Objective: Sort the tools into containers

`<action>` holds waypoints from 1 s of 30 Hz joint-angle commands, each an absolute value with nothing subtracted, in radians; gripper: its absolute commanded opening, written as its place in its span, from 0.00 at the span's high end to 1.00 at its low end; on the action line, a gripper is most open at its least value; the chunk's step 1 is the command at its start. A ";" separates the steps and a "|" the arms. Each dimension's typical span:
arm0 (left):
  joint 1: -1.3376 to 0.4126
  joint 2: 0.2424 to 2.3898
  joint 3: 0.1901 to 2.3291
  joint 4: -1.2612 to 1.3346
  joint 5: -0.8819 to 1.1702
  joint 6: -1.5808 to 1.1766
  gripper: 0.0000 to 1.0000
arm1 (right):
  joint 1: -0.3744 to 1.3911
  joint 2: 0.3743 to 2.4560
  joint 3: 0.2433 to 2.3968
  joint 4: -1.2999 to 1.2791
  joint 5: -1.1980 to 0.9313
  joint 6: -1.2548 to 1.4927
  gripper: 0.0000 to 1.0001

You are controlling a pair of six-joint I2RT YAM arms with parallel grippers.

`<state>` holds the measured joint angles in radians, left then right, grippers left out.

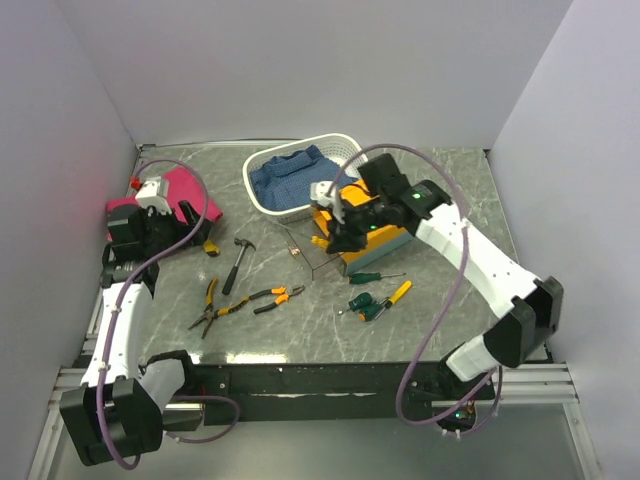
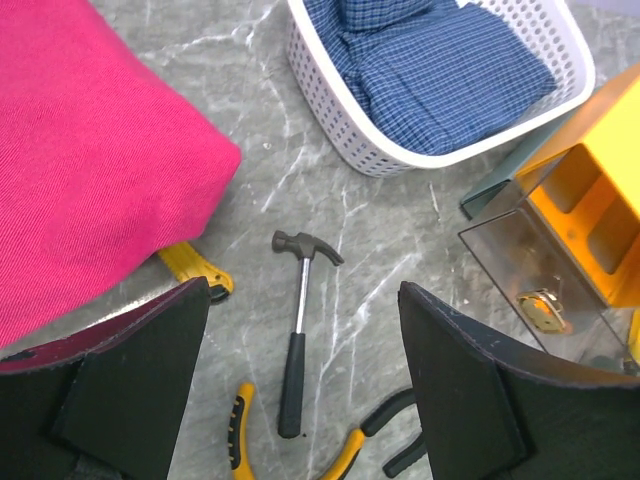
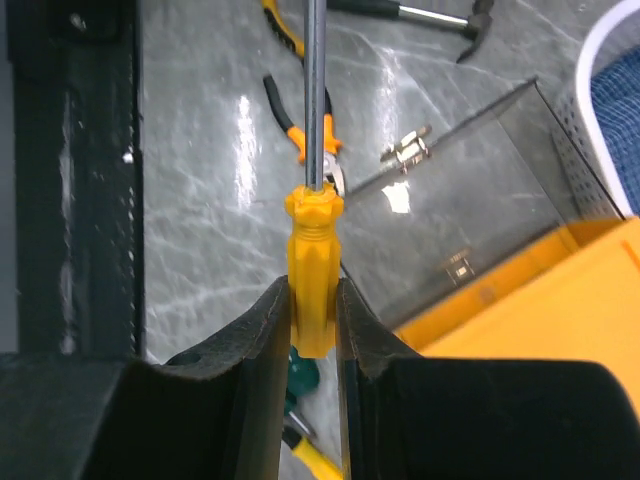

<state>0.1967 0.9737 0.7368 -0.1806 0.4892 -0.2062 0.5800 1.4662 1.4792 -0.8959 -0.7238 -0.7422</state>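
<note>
The container is an orange-yellow box (image 1: pixel 372 232) with its clear lid swung open toward the left. My right gripper (image 1: pixel 338 238) hovers over the lid end of the box. In the right wrist view it (image 3: pixel 313 300) is shut on the handle of a yellow screwdriver (image 3: pixel 314 255), whose shaft points away over the lid (image 3: pixel 470 190). My left gripper (image 1: pixel 192 222) stands open beside the pink cloth, above a hammer (image 2: pixel 303 247) that lies between its fingers (image 2: pixel 150 370) in the wrist view. Two pairs of pliers (image 1: pixel 250 300) and four screwdrivers (image 1: pixel 372 300) lie on the table.
A white basket (image 1: pixel 262 190) holding a blue cloth (image 2: pixel 440 60) stands behind the box. A pink cloth (image 2: pixel 90 160) lies at the far left, with a yellow utility knife (image 2: pixel 197 268) at its edge. Walls close in the table on three sides.
</note>
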 commanded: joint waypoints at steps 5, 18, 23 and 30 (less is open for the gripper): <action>0.195 0.911 0.732 -0.158 0.522 -0.256 0.17 | 0.629 1.641 1.592 -0.733 -0.620 -0.416 1.00; 0.195 0.933 0.722 -0.098 0.534 -0.301 0.17 | 0.630 1.614 1.505 -0.750 -0.430 -0.437 0.75; 0.193 0.963 0.745 -0.100 0.546 -0.299 0.17 | 0.634 1.574 1.485 -0.775 -0.330 -0.452 0.45; 0.192 0.988 0.761 -0.075 0.549 -0.308 0.17 | 0.626 1.475 1.464 -0.798 -0.348 -0.480 0.43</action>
<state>0.1967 0.9806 0.7139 -0.1326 0.5224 -0.2867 0.6262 1.6016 1.4796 -0.7998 -0.3416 -0.4538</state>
